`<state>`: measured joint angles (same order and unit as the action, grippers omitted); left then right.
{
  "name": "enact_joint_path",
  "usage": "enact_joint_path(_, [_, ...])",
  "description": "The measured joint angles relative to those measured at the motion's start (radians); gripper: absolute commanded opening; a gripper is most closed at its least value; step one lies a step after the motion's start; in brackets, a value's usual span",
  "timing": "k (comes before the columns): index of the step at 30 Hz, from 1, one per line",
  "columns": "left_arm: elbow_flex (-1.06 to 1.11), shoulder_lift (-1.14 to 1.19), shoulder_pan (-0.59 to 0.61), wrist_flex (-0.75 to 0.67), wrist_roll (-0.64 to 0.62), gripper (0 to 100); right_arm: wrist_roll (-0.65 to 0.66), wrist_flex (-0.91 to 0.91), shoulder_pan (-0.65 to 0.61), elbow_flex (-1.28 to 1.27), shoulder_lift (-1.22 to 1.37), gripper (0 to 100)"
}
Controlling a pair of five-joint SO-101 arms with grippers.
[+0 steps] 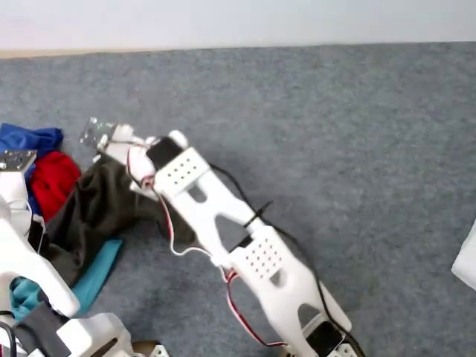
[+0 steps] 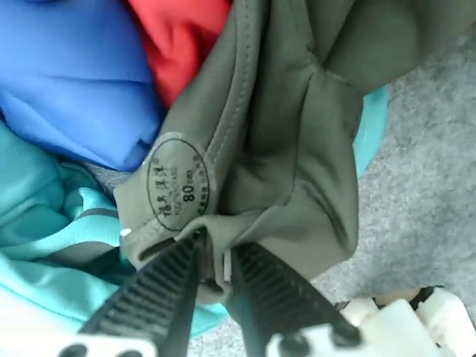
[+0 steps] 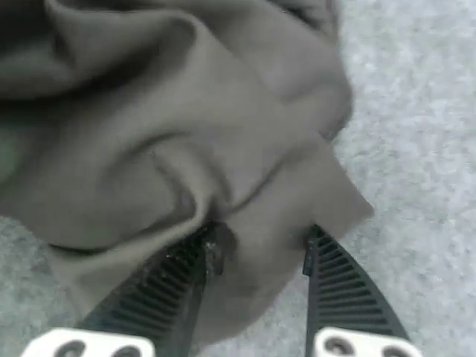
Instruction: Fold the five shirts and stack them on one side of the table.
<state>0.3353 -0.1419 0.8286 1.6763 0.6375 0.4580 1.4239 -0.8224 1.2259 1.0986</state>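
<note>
A dark olive shirt (image 1: 93,204) lies crumpled at the table's left, on top of a pile with a blue shirt (image 1: 30,139), a red shirt (image 1: 53,182) and a teal shirt (image 1: 93,275). My left gripper (image 2: 212,260) is shut on the olive shirt's (image 2: 290,134) edge beside its round printed label; blue (image 2: 67,82), red (image 2: 182,37) and teal (image 2: 44,216) cloth lie around it. My right gripper (image 3: 256,256) stands open over the olive shirt (image 3: 186,126), a bunched fold between its fingers. In the high view the right arm (image 1: 223,223) stretches diagonally to the pile.
Grey carpet-like table surface (image 1: 335,134) stretches wide to the right of the pile. A white object (image 1: 467,256) pokes in at the right edge. The left arm's white body (image 1: 30,268) stands at the front left, beside the pile.
</note>
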Motion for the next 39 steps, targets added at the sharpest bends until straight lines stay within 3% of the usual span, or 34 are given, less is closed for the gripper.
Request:
enact_joint_path(3, [0.0,0.0,0.0,0.0,-0.005,0,0.0,-0.003,0.0,0.002,0.043,14.5])
enact_joint_path(6, [0.0,0.0,0.0,0.0,-0.008,0,0.0,-0.003,0.0,0.003,0.064,0.6])
enact_joint_path(13, [0.0,0.0,0.0,0.0,-0.008,0,0.057,0.066,0.04,0.009,0.037,1.0])
enact_joint_path(20, [-0.071,0.0,-0.04,0.038,-0.012,0,0.069,0.196,0.144,0.009,-0.16,1.0])
enact_joint_path(28, [-0.311,0.0,-0.215,0.048,-0.186,0,0.069,0.287,0.324,0.009,-0.353,1.0])
enact_joint_path(39, [-0.764,0.0,-0.649,0.051,-0.445,0,0.137,0.287,0.612,0.009,-0.611,1.0])
